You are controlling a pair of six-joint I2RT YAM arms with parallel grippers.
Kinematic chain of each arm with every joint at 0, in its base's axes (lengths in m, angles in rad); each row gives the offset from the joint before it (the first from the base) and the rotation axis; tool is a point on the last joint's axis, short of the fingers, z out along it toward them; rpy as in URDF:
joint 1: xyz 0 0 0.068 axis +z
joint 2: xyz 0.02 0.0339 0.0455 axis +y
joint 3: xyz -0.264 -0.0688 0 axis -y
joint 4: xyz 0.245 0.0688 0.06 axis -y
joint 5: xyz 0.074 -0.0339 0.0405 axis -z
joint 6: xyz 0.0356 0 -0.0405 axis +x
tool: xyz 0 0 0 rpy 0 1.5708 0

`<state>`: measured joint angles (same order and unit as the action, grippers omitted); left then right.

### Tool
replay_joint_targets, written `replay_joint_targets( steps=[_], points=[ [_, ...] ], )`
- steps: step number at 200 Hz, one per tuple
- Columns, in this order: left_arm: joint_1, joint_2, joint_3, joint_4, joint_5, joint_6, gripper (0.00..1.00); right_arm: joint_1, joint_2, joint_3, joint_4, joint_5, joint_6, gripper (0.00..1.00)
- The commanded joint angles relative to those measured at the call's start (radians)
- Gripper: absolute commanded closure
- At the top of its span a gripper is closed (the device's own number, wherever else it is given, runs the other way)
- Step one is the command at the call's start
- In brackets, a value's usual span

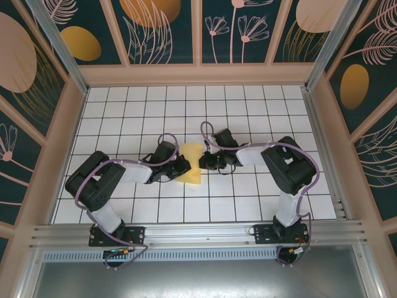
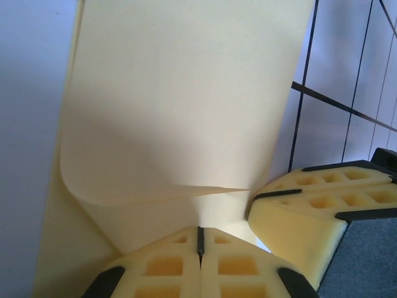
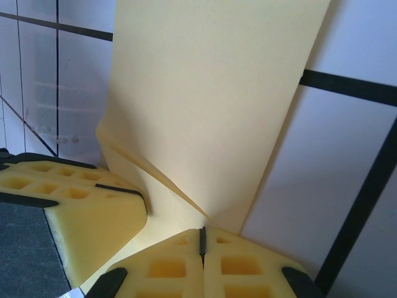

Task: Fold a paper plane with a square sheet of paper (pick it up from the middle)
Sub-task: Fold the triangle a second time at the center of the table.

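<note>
Counting one square sheet of paper (image 1: 192, 156), bent, at mid-worktop (image 1: 248, 105) | left gripper (image 1: 179, 169) pinching its left edge; right gripper (image 1: 203, 162) pinching its right edge; grippers just beside each other | tiles (image 1: 155, 205) open all round

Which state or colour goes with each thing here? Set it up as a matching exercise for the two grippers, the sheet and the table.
Things:
1. left gripper
2. right gripper
3. square sheet of paper
4. table

Descriptions:
A. white, with dark grid lines
B. shut, at the sheet's right side in the top view
C. pale yellow, partly folded, between the two grippers
D. shut, at the sheet's left side in the top view

Pairs: 1-D, 2-B, 3-C, 4-A
</note>
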<state>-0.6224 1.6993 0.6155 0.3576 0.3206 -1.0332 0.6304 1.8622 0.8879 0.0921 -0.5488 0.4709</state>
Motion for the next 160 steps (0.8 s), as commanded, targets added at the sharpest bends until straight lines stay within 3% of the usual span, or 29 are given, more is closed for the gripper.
replay_joint_targets(
  steps=[1, 75, 92, 110, 160],
  points=[
    [-0.001, 0.035, 0.007, -0.067, -0.052, 0.018, 0.94, 0.006, 0.074, -0.015, -0.095, 0.139, -0.043, 0.93],
    [-0.002, 0.048, -0.056, -0.060, -0.067, -0.015, 1.00, 0.028, -0.059, 0.059, -0.052, 0.012, 0.032, 0.92],
    [-0.002, 0.054, -0.058, -0.058, -0.066, -0.015, 1.00, 0.045, -0.121, 0.059, -0.063, 0.034, 0.055, 0.92],
    [-0.002, 0.054, -0.062, -0.053, -0.065, -0.015, 1.00, 0.068, -0.171, 0.029, -0.095, 0.100, 0.097, 1.00],
    [-0.002, 0.060, -0.077, -0.023, -0.054, -0.022, 1.00, 0.149, -0.232, -0.070, -0.052, 0.156, 0.234, 1.00]
  ],
)
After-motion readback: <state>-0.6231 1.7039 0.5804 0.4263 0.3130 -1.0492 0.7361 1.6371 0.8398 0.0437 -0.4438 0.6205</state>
